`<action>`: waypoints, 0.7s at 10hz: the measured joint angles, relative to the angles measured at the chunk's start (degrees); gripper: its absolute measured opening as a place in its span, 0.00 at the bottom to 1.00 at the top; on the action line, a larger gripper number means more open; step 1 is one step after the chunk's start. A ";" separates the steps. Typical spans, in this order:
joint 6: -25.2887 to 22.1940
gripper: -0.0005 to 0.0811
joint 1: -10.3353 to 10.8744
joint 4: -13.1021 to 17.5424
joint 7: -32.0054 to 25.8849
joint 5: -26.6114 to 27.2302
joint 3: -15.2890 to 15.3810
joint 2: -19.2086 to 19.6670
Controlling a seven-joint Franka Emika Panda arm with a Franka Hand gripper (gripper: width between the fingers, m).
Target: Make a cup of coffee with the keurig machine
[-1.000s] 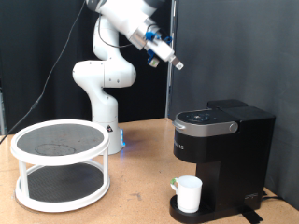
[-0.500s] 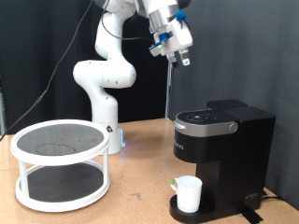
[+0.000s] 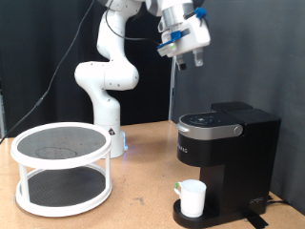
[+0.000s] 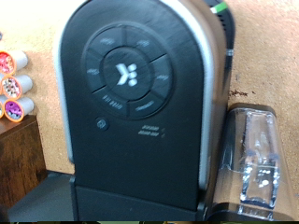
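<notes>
The black keurig machine [image 3: 225, 151] stands at the exterior view's right with its lid closed. The white cup [image 3: 193, 197] sits on its round drip base under the spout. My gripper [image 3: 194, 59] hangs high above the machine, pointing down, well clear of it, with nothing seen in it. The wrist view looks straight down on the machine's silver-ringed lid and button panel [image 4: 131, 79]; my fingers do not show there.
A white two-tier round rack [image 3: 61, 168] stands at the exterior view's left on the wooden table. In the wrist view, a clear water tank [image 4: 252, 163] sits beside the machine and several coffee pods [image 4: 11, 86] lie on its other side.
The gripper has swung towards the exterior view's right and turned from a slant to pointing down, ending above the machine. Cup and machine have not moved.
</notes>
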 joint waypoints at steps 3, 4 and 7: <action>-6.87 0.91 -1.26 8.24 0.54 -3.24 1.51 7.14; -9.14 0.91 -1.75 11.02 1.22 -4.50 1.94 9.95; -9.72 0.91 -3.44 16.88 4.96 -10.79 4.31 17.60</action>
